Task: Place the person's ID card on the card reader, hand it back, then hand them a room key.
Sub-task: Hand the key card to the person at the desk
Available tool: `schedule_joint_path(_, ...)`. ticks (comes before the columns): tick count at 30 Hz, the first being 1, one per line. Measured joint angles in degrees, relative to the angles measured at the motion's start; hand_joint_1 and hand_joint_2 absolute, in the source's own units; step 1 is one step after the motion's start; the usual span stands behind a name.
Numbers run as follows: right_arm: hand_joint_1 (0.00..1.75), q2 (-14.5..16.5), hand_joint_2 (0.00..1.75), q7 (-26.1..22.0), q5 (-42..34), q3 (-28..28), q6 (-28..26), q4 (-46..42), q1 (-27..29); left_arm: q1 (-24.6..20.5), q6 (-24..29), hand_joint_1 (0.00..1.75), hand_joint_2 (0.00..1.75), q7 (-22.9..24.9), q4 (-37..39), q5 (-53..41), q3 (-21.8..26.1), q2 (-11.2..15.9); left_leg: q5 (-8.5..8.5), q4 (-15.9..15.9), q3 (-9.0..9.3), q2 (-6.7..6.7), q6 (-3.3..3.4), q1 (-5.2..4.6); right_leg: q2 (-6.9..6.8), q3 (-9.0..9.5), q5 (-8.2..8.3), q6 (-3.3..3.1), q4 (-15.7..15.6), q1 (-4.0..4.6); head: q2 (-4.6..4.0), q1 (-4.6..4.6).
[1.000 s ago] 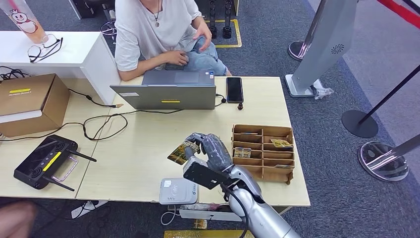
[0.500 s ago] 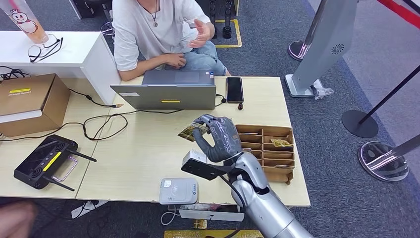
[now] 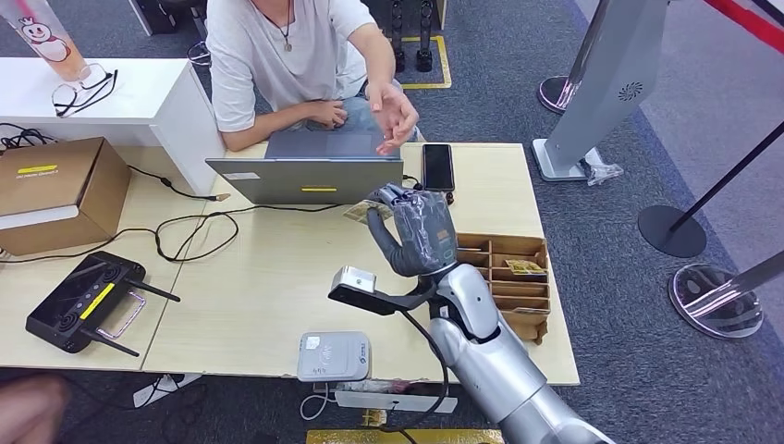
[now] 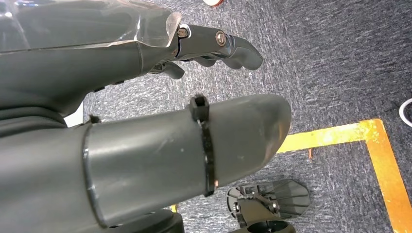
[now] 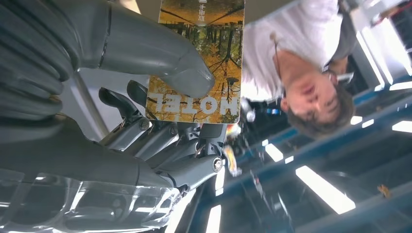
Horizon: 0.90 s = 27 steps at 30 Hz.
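Far left, off the table: left hand (image 4: 73,63) hanging over grey carpet, fingers loosely apart from the thumb, nothing in it. Best left there, out of the exchange.

On the table's (image 3: 250,277) left end, a cardboard box (image 3: 55,190) and a black controller (image 3: 83,301); no part in this step. Further along, the laptop (image 3: 310,171) at the far edge and the card reader (image 3: 333,356) at the near edge, with no card on it.

In front of the laptop's right end, raised above the tabletop: the room key (image 3: 363,211), a card printed "HOTEL" over an autumn forest picture, pinched between the thumb and the darker fingers of the right hand (image 3: 416,231). In the right wrist view, thumb pad pressed on the card's face, fingers behind it, most of the card standing free beyond the grip.

Above and beyond, the person's hand (image 3: 393,116) reaching over the laptop, palm open, near the card but not touching.

Judged as the last handover. To do it well: extend forward and slightly up toward that palm, free edge first; clear the laptop lid; hold the pinch firm until the person's fingers close on the card, then loosen the thumb without tugging.

To the right, a phone (image 3: 437,166) and the wooden card tray (image 3: 504,277); withdraw away from both.
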Motion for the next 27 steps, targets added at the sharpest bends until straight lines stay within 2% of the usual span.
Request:
schedule_joint_path(12, 1.75, 1.2, 1.75, 5.4, 13.5, -0.9, -8.4, 2.9, -2.6, 0.3, 0.2, 0.00, 0.00, 0.0, 0.0, 0.0, 0.5, 0.0, 0.00, 0.0, 0.00, 0.00, 0.00, 0.00, 0.00, 0.00, 0.00, 0.00, 0.0, 0.00, 0.00, -0.01)
schedule_joint_path(19, 1.75, 2.8, 1.75, 6.9, 23.8, -4.9, -8.8, 2.3, -2.5, 0.7, 0.3, 0.00, 0.00, 0.1, 0.0, -0.4, 0.9, 0.0, 0.00, 0.0, 0.00, 0.00, 0.00, 0.00, 0.00, -0.01, 0.00, 0.00, 0.0, 0.00, 0.00, 0.00)
schedule_joint_path(27, 1.75, 3.8, 1.75, 7.6, 25.8, -7.3, -8.8, 2.2, -2.4, 0.9, 0.3, 0.00, 0.00, 0.1, 0.0, -0.5, 1.0, 0.0, 0.00, 0.0, 0.00, 0.00, 0.00, 0.00, 0.00, 0.00, 0.00, 0.00, 0.0, 0.00, 0.00, 0.00)
